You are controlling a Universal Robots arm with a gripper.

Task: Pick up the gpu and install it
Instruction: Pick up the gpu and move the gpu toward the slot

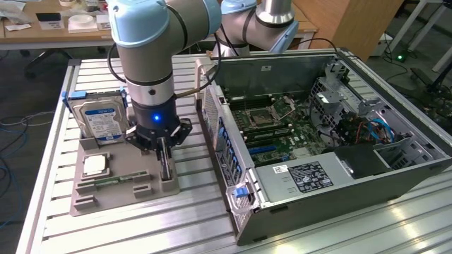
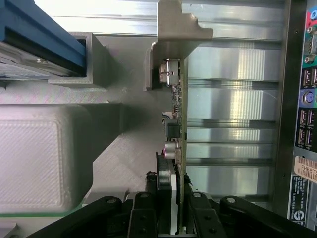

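At about eight o'clock in the exterior view, the arm reaches straight down over a grey holder tray (image 1: pixel 120 203) on the slatted metal surface (image 1: pixel 205 227). The end effector (image 1: pixel 164 154) (image 2: pixel 172 218) straddles the gpu (image 1: pixel 167 172) (image 2: pixel 179 114). Its black fingers (image 2: pixel 143 210) are drawn in narrow, one against each face, and appear clamped on the upper edge of the card.

The gpu stands on edge in a slot along the tray's three o'clock side, seated in the holder. The wrist view shows its green board edge-on, with small components and the pale metal bracket (image 2: pixel 178 25) at the far end.

On the same tray, a hard drive (image 1: pixel 99 120) (image 2: pixel 39 34) stands upright at eleven o'clock from the card. A square processor (image 1: pixel 95 165) lies at nine o'clock from it, and a narrow memory stick (image 1: pixel 113 182) lies flat at about eight o'clock.

Just beside the tray, at three o'clock, an open computer case (image 1: pixel 339 198) lies on its side with the motherboard (image 1: pixel 276 127) exposed.
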